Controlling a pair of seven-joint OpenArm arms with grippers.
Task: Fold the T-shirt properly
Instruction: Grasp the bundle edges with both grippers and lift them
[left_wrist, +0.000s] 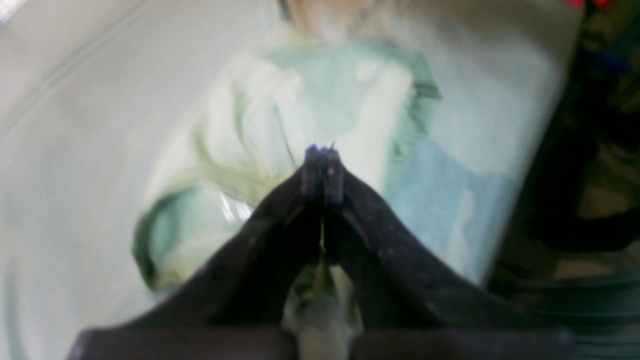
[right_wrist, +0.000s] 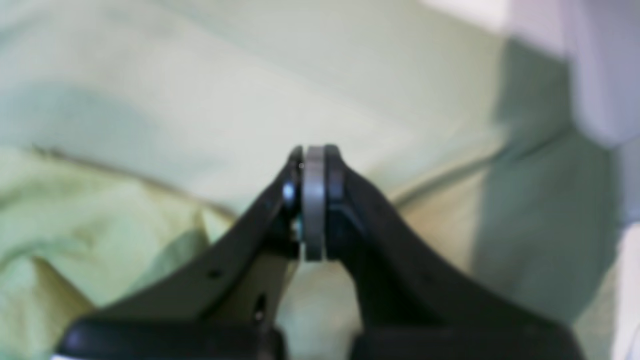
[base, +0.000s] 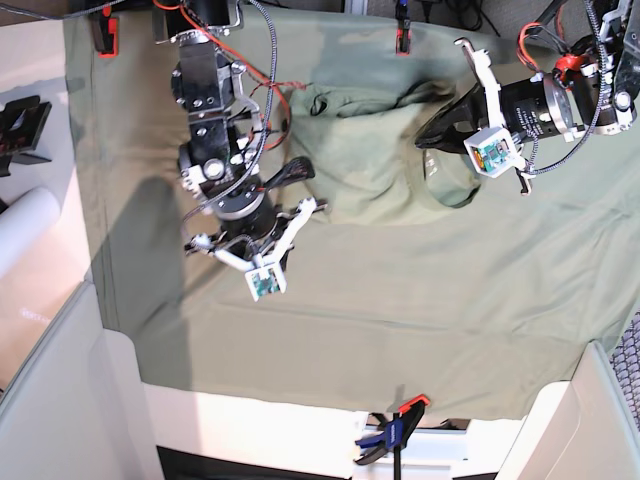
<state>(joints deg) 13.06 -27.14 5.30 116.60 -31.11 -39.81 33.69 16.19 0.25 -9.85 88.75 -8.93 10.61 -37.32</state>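
Observation:
The pale sage-green T-shirt (base: 370, 150) lies crumpled at the back middle of the table. In the left wrist view it (left_wrist: 300, 100) shows bunched below the fingers, and in the right wrist view (right_wrist: 75, 225) its folds fill the lower left. My left gripper (base: 425, 135) hovers over the shirt's right side; its tips (left_wrist: 322, 165) are pressed together, and I see no cloth clearly between them. My right gripper (base: 305, 167) is beside the shirt's left edge; its pads (right_wrist: 314, 160) are closed on each other and hold nothing.
A large green cloth (base: 400, 300) covers the table. Its hem is held by a blue and orange clamp (base: 395, 430) at the front edge and red clamps (base: 402, 40) at the back. A white roll (base: 25, 230) and a dark device (base: 20, 125) sit off the left side.

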